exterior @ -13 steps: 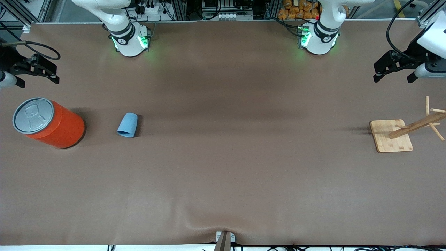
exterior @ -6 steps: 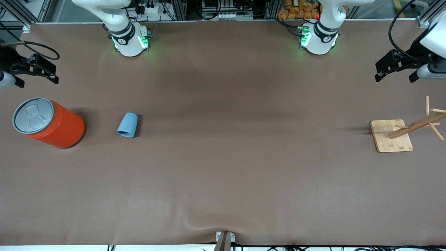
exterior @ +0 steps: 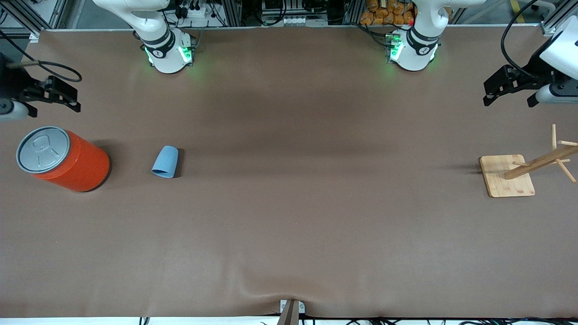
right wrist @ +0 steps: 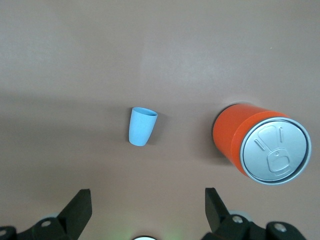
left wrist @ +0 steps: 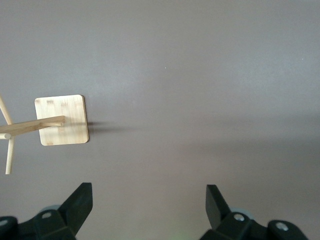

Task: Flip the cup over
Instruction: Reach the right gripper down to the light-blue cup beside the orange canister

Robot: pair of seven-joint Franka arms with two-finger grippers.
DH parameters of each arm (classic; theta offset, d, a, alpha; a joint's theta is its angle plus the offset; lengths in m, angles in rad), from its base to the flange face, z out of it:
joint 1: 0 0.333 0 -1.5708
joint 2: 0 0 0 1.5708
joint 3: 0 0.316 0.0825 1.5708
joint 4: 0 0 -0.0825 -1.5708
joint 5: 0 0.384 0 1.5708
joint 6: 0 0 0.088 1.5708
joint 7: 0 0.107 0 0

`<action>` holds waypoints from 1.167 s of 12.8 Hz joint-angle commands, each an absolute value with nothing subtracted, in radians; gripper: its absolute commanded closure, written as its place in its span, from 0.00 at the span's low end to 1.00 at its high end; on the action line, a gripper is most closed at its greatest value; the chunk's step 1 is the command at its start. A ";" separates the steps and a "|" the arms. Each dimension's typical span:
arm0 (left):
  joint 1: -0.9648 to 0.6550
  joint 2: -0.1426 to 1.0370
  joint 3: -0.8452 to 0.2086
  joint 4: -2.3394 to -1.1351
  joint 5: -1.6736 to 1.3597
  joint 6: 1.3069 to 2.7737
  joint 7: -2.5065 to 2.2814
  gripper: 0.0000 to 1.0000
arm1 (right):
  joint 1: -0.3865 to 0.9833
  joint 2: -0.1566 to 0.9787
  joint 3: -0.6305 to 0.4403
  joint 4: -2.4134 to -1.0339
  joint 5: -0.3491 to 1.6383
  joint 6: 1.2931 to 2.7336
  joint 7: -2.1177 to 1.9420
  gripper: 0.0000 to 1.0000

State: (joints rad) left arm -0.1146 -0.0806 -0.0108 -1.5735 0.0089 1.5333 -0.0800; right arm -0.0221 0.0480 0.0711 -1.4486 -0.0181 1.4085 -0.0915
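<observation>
The small light-blue cup [exterior: 165, 161] seems to lie on its side on the brown table, wide mouth end nearer the front camera, beside the orange can. It also shows in the right wrist view [right wrist: 142, 126]. My right gripper [exterior: 67, 95] hovers open and empty at the right arm's end of the table, high up and about over the cup; its own view shows it [right wrist: 148, 202] with jaws wide apart. My left gripper [exterior: 508, 92] is open and empty over the left arm's end, its jaws also wide apart in its own view [left wrist: 149, 200].
A large orange can [exterior: 67, 160] with a grey lid stands toward the right arm's end, beside the cup; it shows in the right wrist view [right wrist: 260, 145] too. A wooden peg stand [exterior: 508, 175] on a square base sits at the left arm's end, also seen by the left wrist [left wrist: 62, 120].
My right gripper has barely moved. The left gripper has barely moved. The cup and can have not moved.
</observation>
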 commanded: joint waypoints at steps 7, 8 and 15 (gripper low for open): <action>-0.117 -0.071 -0.017 -1.542 -0.002 1.514 -0.097 0.00 | -0.028 0.210 0.064 -1.619 0.058 1.452 -0.033 0.00; -0.114 -0.071 -0.017 -1.542 -0.002 1.513 -0.097 0.00 | -0.023 0.210 0.064 -1.667 0.072 1.494 0.021 0.00; -0.121 -0.071 -0.018 -1.548 -0.026 1.516 -0.098 0.00 | 0.028 0.166 0.067 -1.899 0.075 1.649 0.121 0.00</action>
